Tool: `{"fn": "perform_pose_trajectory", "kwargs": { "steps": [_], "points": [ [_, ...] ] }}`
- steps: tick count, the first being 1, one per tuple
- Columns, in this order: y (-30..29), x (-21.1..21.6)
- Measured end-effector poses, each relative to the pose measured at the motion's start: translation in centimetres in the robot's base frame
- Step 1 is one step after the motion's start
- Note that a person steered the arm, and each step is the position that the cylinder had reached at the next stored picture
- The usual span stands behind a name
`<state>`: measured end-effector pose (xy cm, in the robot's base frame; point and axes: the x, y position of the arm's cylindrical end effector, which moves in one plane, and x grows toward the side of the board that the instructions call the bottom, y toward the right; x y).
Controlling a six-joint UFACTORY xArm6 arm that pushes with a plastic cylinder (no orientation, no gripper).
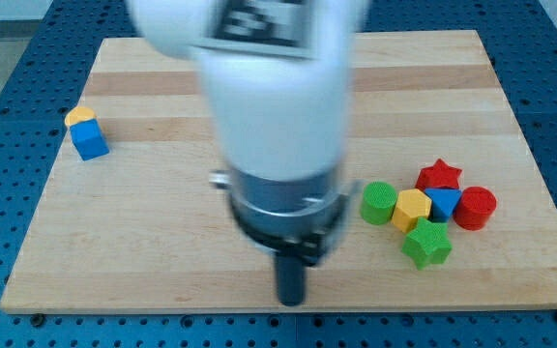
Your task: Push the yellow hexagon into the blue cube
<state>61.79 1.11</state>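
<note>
A blue cube [91, 141] sits near the board's left edge. A small yellow block [80, 117] touches its upper side; I cannot make out its shape. A yellow hexagon [412, 209] sits in a cluster at the view's right, between a green cylinder [378, 203] and a blue block [444, 203]. My tip [291, 302] is down near the board's bottom edge, at the middle. It touches no block and is well left of and below the cluster.
The cluster also holds a red star [439, 175], a red cylinder [476, 207] and a green star [426, 243]. The arm's wide white and grey body [277, 126] hides the board's middle. The wooden board [511, 106] lies on a blue perforated table.
</note>
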Motion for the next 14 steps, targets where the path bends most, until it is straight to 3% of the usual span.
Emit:
{"fn": "perform_pose_trajectory", "kwargs": {
  "steps": [1, 3, 6, 8, 9, 11, 12, 14],
  "points": [
    [8.0, 0.0],
    [15.9, -1.8],
    [11.1, -12.2],
    [4.2, -16.0],
    [3.9, -17.4],
    [12.0, -19.4],
    [10.0, -22.4],
    [7.2, -20.3]
  ]
}}
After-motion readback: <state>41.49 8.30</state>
